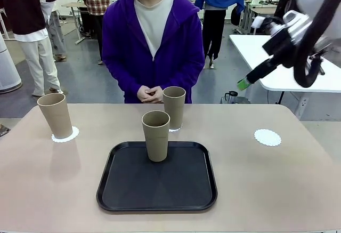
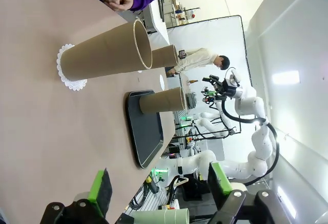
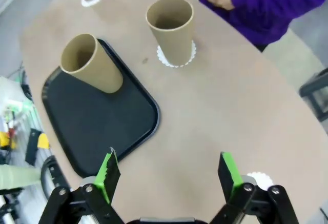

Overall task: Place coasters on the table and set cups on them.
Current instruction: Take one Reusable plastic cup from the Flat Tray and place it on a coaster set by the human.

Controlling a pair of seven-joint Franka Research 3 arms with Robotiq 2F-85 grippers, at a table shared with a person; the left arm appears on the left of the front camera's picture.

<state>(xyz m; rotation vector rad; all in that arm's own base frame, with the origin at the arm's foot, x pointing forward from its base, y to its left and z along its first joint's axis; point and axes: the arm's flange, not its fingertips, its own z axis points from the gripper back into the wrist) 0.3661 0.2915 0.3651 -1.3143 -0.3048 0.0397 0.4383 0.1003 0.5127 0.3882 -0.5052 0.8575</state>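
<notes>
Beyond the large light beige-tan tabletop (image 1: pixel 298 179) with rounded corners lies a busy workshop of other tables and people. At the tabletop's far edge a person (image 1: pixel 154 35) in a purple jacket stands with clasped hands (image 1: pixel 149 93), apparently waiting rather than helping.

A black rectangular tray (image 1: pixel 160 190) with a raised rim sits at the centre of the tabletop and looks like the supply point for the cups. It holds one thing, the near tumbler (image 1: pixel 155 135), which is tall, tapered, matte beige-tan and handleless. This tumbler stands upright toward the tray's far edge.

Two more of the same kind are off the tray, each upright on a small white scalloped paper round. The left tumbler (image 1: pixel 55 114) is on the left doily (image 1: pixel 72 135) near the table's left side. The middle tumbler (image 1: pixel 174 106) is on the middle doily (image 3: pixel 163 60) just beyond the tray, in front of the person. All three tumblers look empty.

The bare doily (image 1: pixel 267 137) lies on the right of the tabletop, well apart from the tray. It is probably meant for the near tumbler, so the task seems about two-thirds done.

The right gripper (image 3: pixel 169 175) hangs high over the table's right side, its green-padded fingers spread wide with nothing between them. Its camera looks down on tray and tumbler, which fits a reach for that last cup. The left gripper (image 2: pixel 160 188) sits low over the tabletop, likewise spread and empty, seemingly parked out of the way.
</notes>
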